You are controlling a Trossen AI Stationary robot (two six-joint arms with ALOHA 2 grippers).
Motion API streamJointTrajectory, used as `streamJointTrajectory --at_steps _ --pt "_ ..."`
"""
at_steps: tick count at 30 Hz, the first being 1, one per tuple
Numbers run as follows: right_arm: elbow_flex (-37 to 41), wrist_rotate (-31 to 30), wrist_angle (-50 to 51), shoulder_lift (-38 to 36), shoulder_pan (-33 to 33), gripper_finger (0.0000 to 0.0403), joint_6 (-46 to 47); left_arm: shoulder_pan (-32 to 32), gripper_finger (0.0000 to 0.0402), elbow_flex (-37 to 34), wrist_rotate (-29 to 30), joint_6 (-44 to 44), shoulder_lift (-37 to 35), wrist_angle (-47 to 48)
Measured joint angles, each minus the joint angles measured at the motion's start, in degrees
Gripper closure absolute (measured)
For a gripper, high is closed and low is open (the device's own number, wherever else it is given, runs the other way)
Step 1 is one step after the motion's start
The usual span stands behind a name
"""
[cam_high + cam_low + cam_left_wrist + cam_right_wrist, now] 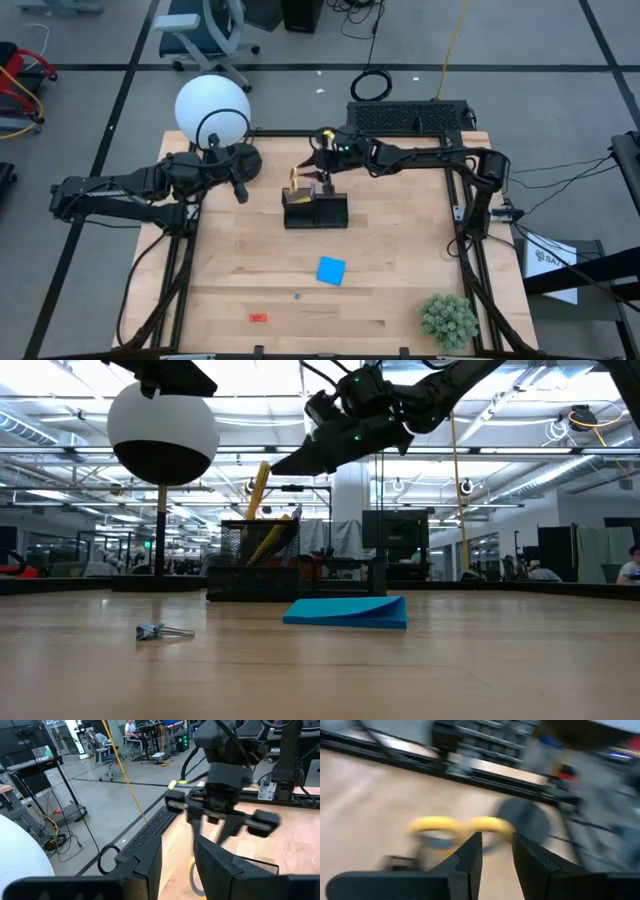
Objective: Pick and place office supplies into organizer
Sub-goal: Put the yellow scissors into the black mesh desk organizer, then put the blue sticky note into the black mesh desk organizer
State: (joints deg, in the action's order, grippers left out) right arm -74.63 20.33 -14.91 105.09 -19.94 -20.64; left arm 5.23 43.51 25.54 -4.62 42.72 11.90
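Overhead, the right gripper [322,178] hung above the far left end of the organizer [316,211], a black mesh tray near the middle of the table [400,280]. In its own wrist view the two dark fingers [470,851] stood slightly apart with nothing between them, and the yellow handle loops of the scissors [461,827] lay just beyond their tips. From table height the scissors [262,520] stood tilted in the organizer's left compartment, handles up, with the right gripper [300,460] above them and no contact visible.

The left gripper [238,190] waited to the left of the organizer, beside the white lamp globe [212,108]. Its fingers [215,865] showed a narrow gap and held nothing.

The blue pad [331,271] lay flat on the wood on the near side of the organizer, well apart from it. A small red piece [258,317] sat nearer the front edge, to the left. A little metal clip [160,631] rested on the table as well. The green plant ball [448,320] stood at the front right corner.
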Motion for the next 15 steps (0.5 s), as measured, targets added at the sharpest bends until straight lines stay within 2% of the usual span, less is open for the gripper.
streamJointTrajectory --at_steps 4,6,8,15 --pt "0.0 -15.5 0.6 -0.5 0.2 0.0313 -0.5 0.0 0.0282 0.0 0.0 0.0 0.0 0.0" --pt "0.0 -21.1 0.2 -0.6 0.2 0.0320 -1.6 0.0 0.0282 0.0 0.0 0.0 0.0 0.0" --pt "0.0 -22.4 -0.1 -0.6 0.2 0.0327 -2.1 0.0 0.0282 0.0 0.0 0.0 0.0 0.0" --pt "0.0 -19.8 0.0 -0.6 0.9 0.0350 -1.4 0.0 0.0282 0.0 0.0 -0.1 0.0 0.0"
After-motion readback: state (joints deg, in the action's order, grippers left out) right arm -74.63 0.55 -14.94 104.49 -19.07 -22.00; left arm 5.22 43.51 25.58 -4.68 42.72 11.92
